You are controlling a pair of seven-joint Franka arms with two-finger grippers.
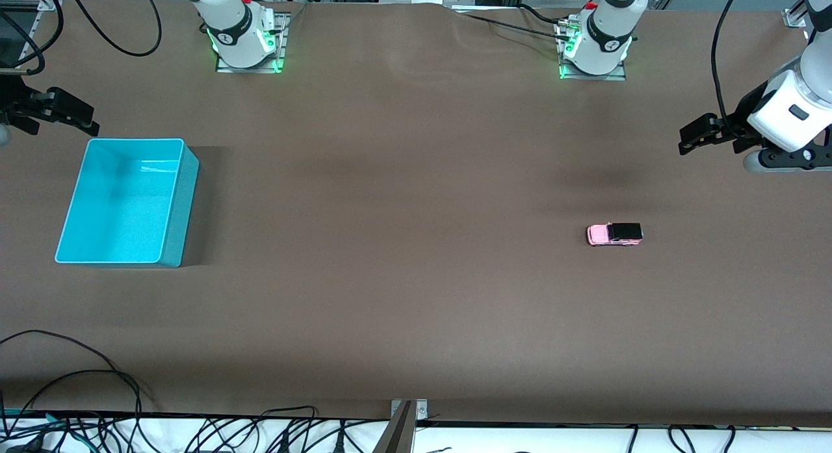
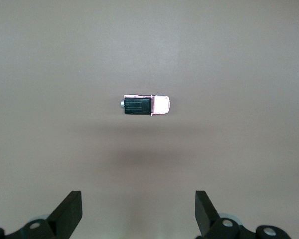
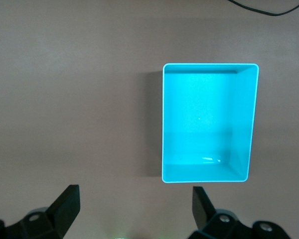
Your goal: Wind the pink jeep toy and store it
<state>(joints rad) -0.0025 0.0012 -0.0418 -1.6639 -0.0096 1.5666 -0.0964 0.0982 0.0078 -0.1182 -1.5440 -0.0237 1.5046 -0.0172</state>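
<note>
The pink jeep toy (image 1: 615, 234) stands on its wheels on the brown table toward the left arm's end. It has a light pink body and a black roof. It also shows in the left wrist view (image 2: 146, 104), well apart from the fingers. My left gripper (image 1: 690, 140) hangs open and empty above the table at that end; its fingers are wide apart in its wrist view (image 2: 138, 199). My right gripper (image 1: 84, 118) hangs open and empty beside the turquoise bin (image 1: 136, 140), which shows empty in the right wrist view (image 3: 209, 65), with the open fingers wide apart (image 3: 135, 194).
Black cables (image 1: 97, 375) lie along the table edge nearest the front camera. A metal bracket (image 1: 406, 411) sits at the middle of that edge. Both arm bases (image 1: 247, 37) stand at the edge farthest from the camera. A thin cable (image 3: 269, 10) lies past the bin.
</note>
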